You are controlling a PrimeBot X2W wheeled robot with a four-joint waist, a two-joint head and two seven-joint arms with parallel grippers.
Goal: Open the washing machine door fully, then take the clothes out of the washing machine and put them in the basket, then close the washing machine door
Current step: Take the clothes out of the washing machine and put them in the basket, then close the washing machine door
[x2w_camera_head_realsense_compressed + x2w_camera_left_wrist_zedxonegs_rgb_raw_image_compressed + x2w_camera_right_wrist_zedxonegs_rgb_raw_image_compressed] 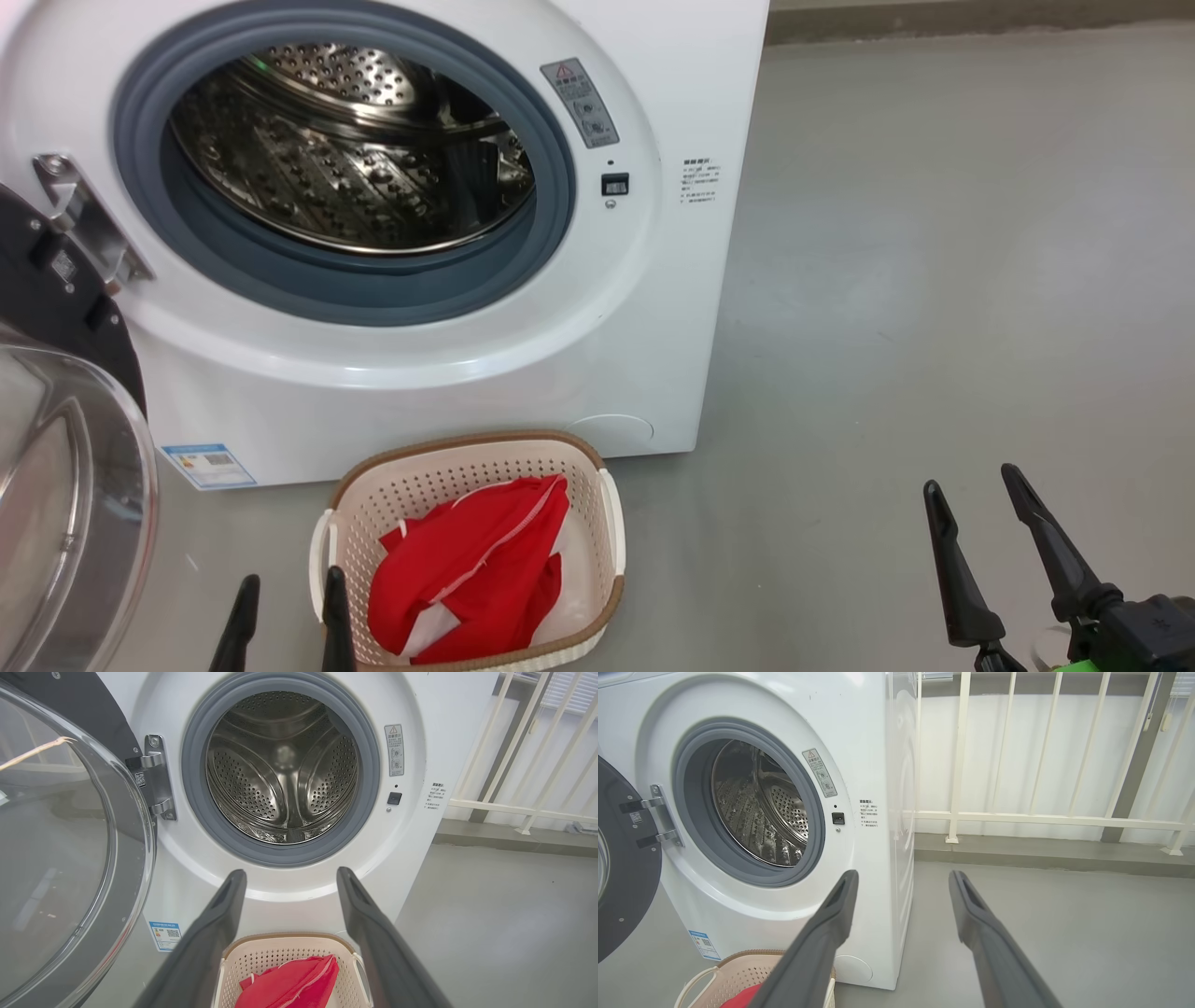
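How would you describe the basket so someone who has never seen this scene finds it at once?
Start at the big white front-loading washing machine. On the grey floor right before its front stands a small cream perforated basket. Its brown rim and the red clothes lying inside mark it out.
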